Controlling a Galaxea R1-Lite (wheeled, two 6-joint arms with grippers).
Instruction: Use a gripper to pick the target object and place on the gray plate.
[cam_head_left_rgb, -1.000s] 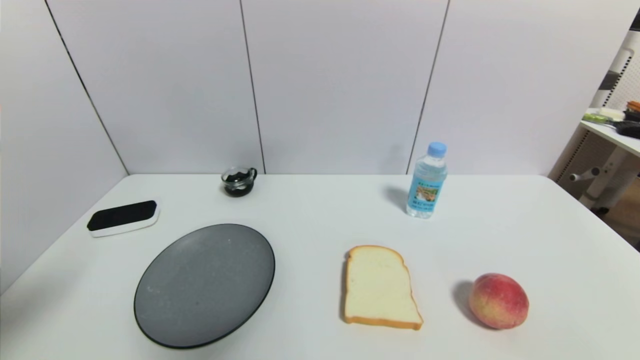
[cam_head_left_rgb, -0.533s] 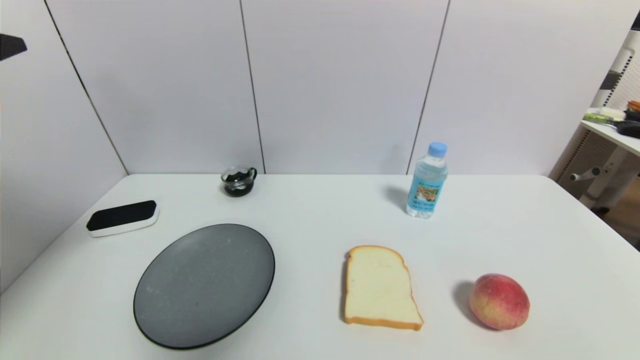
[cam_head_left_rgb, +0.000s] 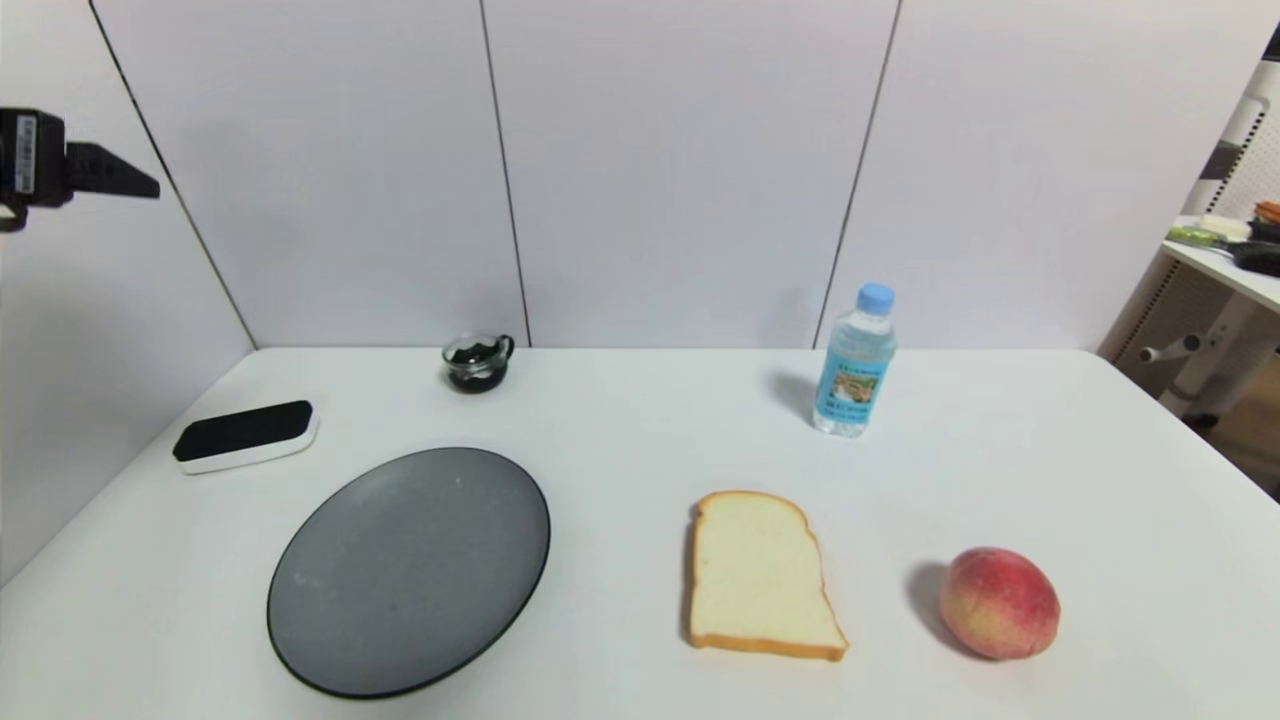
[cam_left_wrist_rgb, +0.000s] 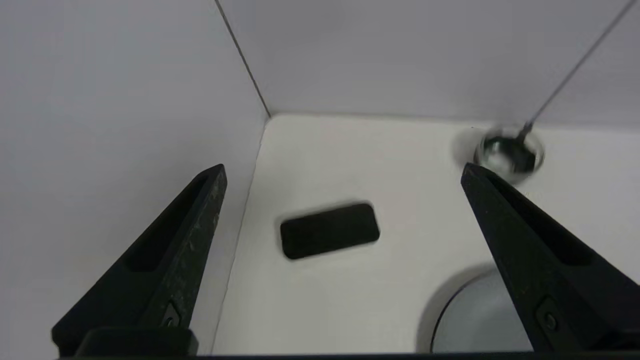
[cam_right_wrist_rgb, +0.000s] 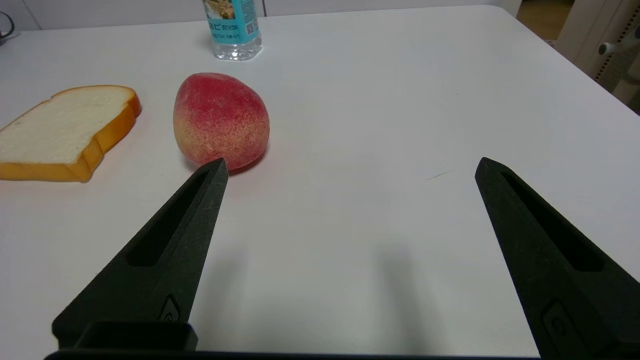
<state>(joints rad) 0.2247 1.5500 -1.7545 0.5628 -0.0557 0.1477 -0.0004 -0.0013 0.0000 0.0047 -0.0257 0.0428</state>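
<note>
Left gripper (cam_left_wrist_rgb: 342, 172), a black 2-fingered claw, hangs high above the table's far-left corner with its fingers spread wide and nothing between them; the head view catches only its tip at the left edge. That height and spread suit an approach from above, since the target object (cam_head_left_rgb: 246, 435), a flat rounded-rectangle block with a black top over a white base, lies flat on the white table (cam_head_left_rgb: 640, 430) and sits framed between the 2 fingers in the left wrist view. From the block, the gray plate (cam_head_left_rgb: 409, 570), a large round speckled dish with a thin black rim, lies near at about 4 o'clock, not touching, so the carry should be short. A small glass cup with dark contents (cam_head_left_rgb: 478, 363) stands at about 2 o'clock from the block, by the back wall. Farther right lie a pale bread slice (cam_head_left_rgb: 760, 575), a red-yellow peach (cam_head_left_rgb: 998, 602) and a clear water bottle with a blue cap (cam_head_left_rgb: 853, 362). Right gripper (cam_right_wrist_rgb: 350, 167) sits low over bare table near the peach, equally wide and empty, seemingly parked because the block lies on the left arm's side.
</note>
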